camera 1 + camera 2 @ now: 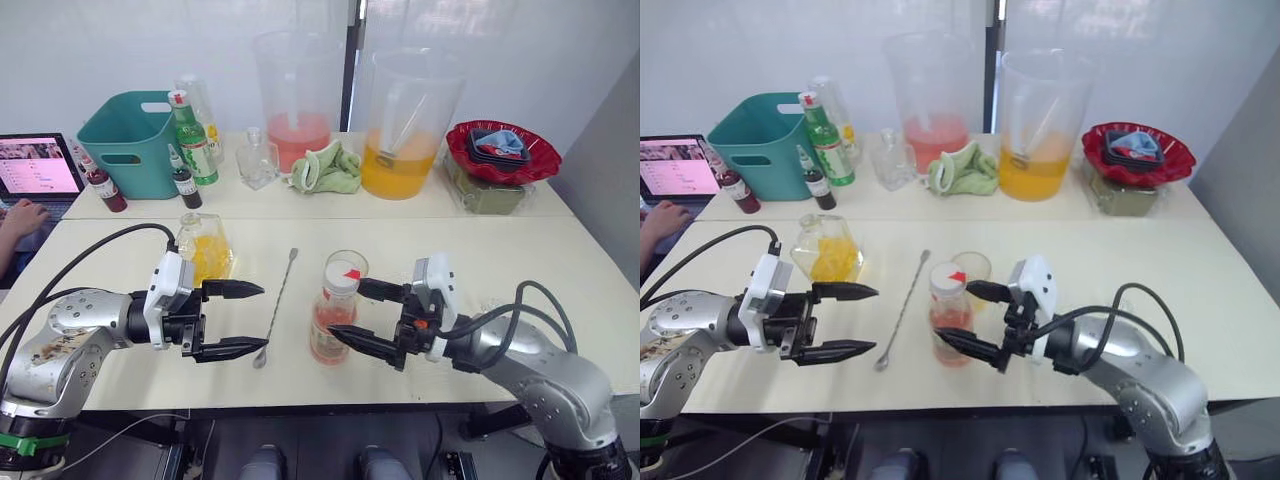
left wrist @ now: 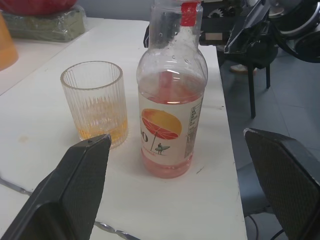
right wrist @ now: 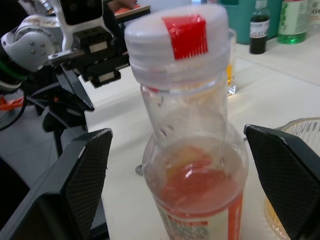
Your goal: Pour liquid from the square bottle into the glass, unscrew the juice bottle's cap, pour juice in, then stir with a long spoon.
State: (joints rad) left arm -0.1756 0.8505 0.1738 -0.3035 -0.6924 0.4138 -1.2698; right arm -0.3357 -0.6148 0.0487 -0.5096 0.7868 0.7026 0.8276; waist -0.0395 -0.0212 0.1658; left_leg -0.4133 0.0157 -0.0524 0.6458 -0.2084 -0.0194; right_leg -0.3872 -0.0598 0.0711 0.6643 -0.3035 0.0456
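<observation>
Left gripper (image 1: pixel 243 319): spread, empty, at spoon's (image 1: pixel 277 304) 9 o'clock.
Right gripper (image 1: pixel 365 318): spread, flanking capped juice bottle (image 1: pixel 333 315).
Glass (image 1: pixel 347 268): at bottle's 12 o'clock.

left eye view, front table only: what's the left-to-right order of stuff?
Left tool, open → square clear glass bottle with yellow-orange contents → long thin silver metal spoon → slim clear plastic juice bottle with pale pink liquid → right tool, open. The ribbed clear glass overlaps the bottle, so it's left out.
</observation>
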